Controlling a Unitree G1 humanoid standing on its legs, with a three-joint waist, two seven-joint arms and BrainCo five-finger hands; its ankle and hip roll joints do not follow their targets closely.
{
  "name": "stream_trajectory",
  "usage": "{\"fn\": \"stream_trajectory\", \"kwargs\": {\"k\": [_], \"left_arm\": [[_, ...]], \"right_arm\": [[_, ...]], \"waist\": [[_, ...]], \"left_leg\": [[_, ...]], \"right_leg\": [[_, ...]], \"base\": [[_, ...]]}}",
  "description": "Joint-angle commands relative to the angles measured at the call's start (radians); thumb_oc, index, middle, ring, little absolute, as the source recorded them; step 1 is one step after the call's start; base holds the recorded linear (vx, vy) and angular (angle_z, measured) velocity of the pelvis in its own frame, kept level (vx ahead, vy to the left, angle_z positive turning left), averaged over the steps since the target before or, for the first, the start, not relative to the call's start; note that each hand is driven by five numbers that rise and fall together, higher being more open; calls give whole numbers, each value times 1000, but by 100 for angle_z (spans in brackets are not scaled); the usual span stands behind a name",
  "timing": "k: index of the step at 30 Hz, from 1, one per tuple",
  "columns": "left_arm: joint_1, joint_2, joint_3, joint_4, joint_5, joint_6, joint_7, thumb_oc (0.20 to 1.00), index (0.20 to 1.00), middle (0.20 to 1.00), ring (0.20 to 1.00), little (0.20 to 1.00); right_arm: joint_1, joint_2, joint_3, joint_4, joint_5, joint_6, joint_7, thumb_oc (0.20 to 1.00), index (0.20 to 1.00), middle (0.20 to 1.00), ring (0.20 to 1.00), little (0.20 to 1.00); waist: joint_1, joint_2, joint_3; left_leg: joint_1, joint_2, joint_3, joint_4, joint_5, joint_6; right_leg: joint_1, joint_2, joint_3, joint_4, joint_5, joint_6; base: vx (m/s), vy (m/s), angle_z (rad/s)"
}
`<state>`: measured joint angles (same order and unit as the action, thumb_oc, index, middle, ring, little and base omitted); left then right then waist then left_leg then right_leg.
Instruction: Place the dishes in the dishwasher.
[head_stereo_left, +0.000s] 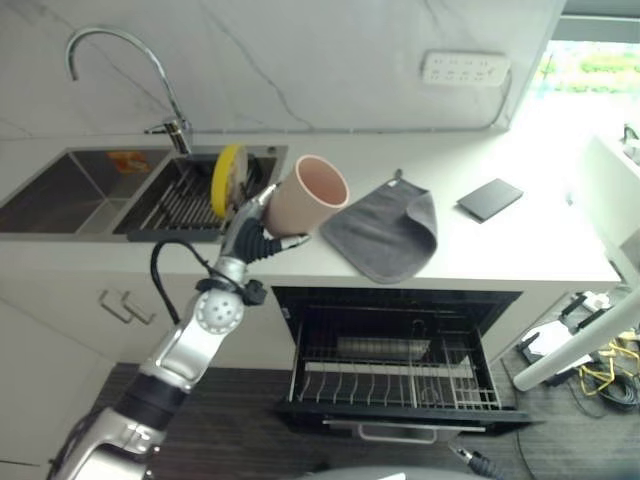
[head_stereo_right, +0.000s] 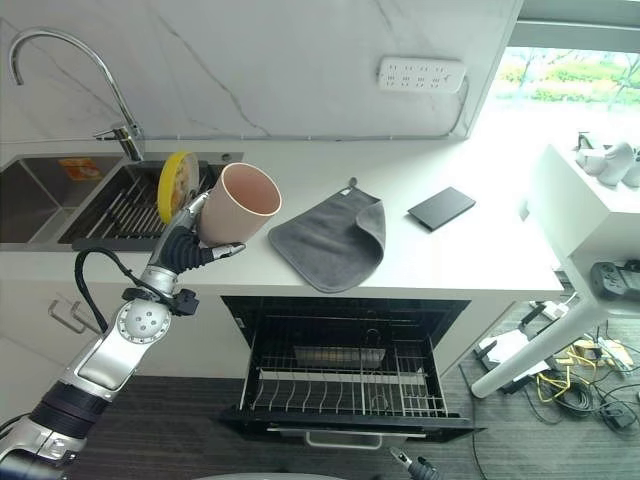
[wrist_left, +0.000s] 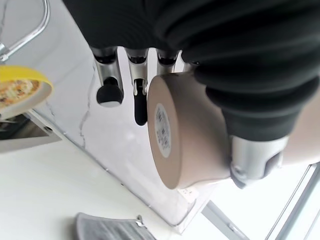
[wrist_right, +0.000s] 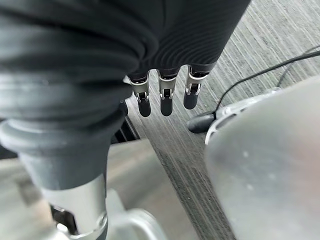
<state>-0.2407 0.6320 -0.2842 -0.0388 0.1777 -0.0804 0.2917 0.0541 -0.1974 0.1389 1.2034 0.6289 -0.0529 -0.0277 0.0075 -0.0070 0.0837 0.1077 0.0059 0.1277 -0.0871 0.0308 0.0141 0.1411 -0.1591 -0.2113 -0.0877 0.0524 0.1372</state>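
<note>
A pale pink cup (head_stereo_left: 307, 195), tipped sideways, sits grasped in the left hand (head_stereo_left: 252, 238); the right hand (wrist_right: 165, 95) hangs, fingers relaxed.

We see a pale pink cup (head_stereo_left: 308, 194) left of centre in the eye views, its base beige with a white sticker in the left wrist view. Left of it stands a yellow plate (head_stereo_left: 229, 179) with an orange print. A dark grey cloth (head_stereo_left: 385, 230) lies mid-frame on the white counter (head_stereo_left: 520, 245), a black slab (head_stereo_left: 489, 198) to its right, below the white grey-veined marble wall (head_stereo_left: 300, 60).
</note>
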Motion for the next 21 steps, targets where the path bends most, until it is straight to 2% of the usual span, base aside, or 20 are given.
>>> {"fn": "stream_trajectory", "kwargs": {"k": [1, 5, 8, 11, 12, 13, 14, 15, 17, 20, 21], "left_arm": [[-74, -14, 45, -65, -15, -48, 18, 200, 200, 200, 200, 200], [-63, -26, 48, -41, -92, -62, 23, 200, 200, 200, 200, 200], [-55, -38, 50, -6, -162, -98, 44, 200, 200, 200, 200, 200], [-53, -69, 63, 28, -219, -145, 66, 200, 200, 200, 200, 200], [-53, -84, 71, 39, -252, -167, 71, 200, 200, 200, 200, 200], [-51, -111, 95, 48, -312, -196, 68, 200, 200, 200, 200, 200], [-43, -145, 117, 50, -385, -197, 52, 200, 200, 200, 200, 200], [-41, -151, 120, 49, -399, -194, 47, 200, 200, 200, 200, 200], [-32, -176, 130, 52, -480, -187, 28, 200, 200, 200, 200, 200], [-26, -216, 137, 90, -532, -207, 4, 200, 200, 200, 200, 200], [-27, -216, 137, 92, -533, -208, 3, 200, 200, 200, 200, 200]], "right_arm": [[-38, -16, -43, 22, 100, -29, -48, 1000, 1000, 1000, 1000, 1000], [-28, -38, -97, 9, 119, -35, -84, 1000, 1000, 1000, 1000, 1000], [-10, -55, -138, -5, 173, -57, -113, 1000, 1000, 1000, 1000, 1000], [17, -80, -219, -35, 274, -139, -111, 1000, 1000, 1000, 1000, 1000], [28, -87, -253, -81, 302, -196, -118, 1000, 1000, 1000, 1000, 1000], [43, -95, -296, -228, 320, -266, -152, 1000, 1000, 1000, 1000, 1000], [52, -101, -328, -400, 304, -316, -149, 1000, 1000, 1000, 1000, 1000], [55, -101, -333, -423, 296, -327, -137, 1000, 1000, 1000, 1000, 1000], [57, -112, -344, -590, 216, -334, -123, 1000, 1000, 1000, 1000, 1000], [50, -131, -342, -811, 156, -290, -104, 1000, 1000, 1000, 1000, 1000], [53, -130, -343, -817, 153, -286, -107, 1000, 1000, 1000, 1000, 1000]], "waist": [[10, 14, 4], [0, 8, 4], [-14, 2, 3], [-35, -9, 2], [-44, -13, 2], [-65, -22, 1], [-83, -30, 0], [-85, -30, 0], [-98, -34, 1], [-120, -39, -1], [-120, -38, -1]], "left_leg": [[18, 64, 66, 0, -33, -29], [29, 65, 72, 0, -37, -30], [39, 66, 79, 0, -41, -28], [53, 67, 89, 3, -47, -27], [59, 67, 93, 3, -49, -27], [65, 68, 102, 5, -51, -27], [70, 67, 107, 6, -52, -26], [70, 67, 107, 7, -53, -26], [75, 63, 108, 7, -54, -23], [79, 59, 117, 8, -55, -19], [79, 59, 118, 8, -55, -19]], "right_leg": [[-11, 1, -38, 14, 7, 3], [-8, 8, -27, 12, 7, 0], [-9, 13, -15, 15, 7, -2], [-9, 19, 2, 17, 8, -4], [-8, 21, 10, 17, 11, -6], [-11, 24, 20, 15, 16, -7], [-14, 25, 30, 15, 21, -8], [-15, 25, 31, 15, 21, -8], [-17, 25, 39, 14, 26, -8], [-23, 25, 52, 14, 31, -8], [-23, 25, 53, 14, 31, -8]], "base": [[0, -33, -4], [-8, -35, -4], [-6, -27, -12], [10, -40, -18], [7, -70, -44], [-19, -78, -40], [-29, -62, -40], [-25, -32, -36], [-16, -18, -19], [-5, 0, -3], [-25, 12, -14]]}}
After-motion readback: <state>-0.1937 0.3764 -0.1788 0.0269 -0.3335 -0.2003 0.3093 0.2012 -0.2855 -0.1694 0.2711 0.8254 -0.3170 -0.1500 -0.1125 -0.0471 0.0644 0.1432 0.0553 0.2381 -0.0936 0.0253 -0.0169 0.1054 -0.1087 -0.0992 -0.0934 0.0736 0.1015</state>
